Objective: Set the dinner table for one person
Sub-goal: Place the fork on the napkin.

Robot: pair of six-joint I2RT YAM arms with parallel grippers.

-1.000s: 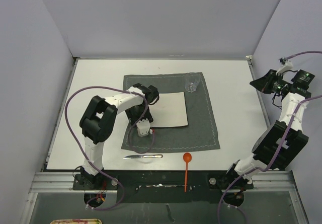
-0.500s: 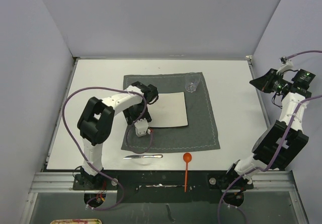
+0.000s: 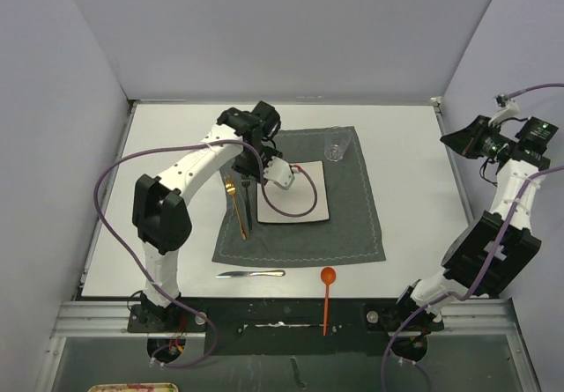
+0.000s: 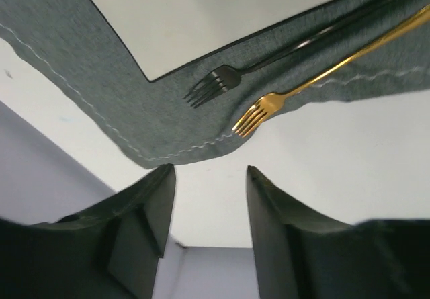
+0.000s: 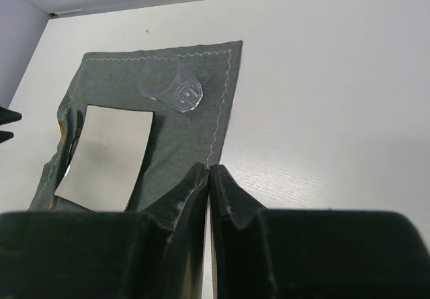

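A square off-white plate [image 3: 295,194] lies on a dark grey placemat [image 3: 352,207] in the middle of the white dinner table [image 3: 414,172]. Left of the plate, on the mat, a gold fork [image 3: 236,209] and a black fork [image 3: 250,205] lie side by side. The wrist view shows the gold fork's [image 4: 259,114] and the black fork's [image 4: 213,85] tines near the mat's far-left corner. My left gripper [image 3: 253,170] hovers above them, open and empty [image 4: 209,178]. A clear glass [image 3: 335,144] stands on the mat's far right corner. My right gripper [image 3: 449,145] is raised at the far right, shut [image 5: 210,171].
A silver knife [image 3: 251,273] lies on the table in front of the mat. An orange spoon [image 3: 327,291] lies near the front edge, its handle over the dark rail. Grey walls close in the table on three sides.
My left arm has swung up and toward the far side, off the mat's near-left part. The gold and black forks now show lying left of the plate. The right arm has barely moved.
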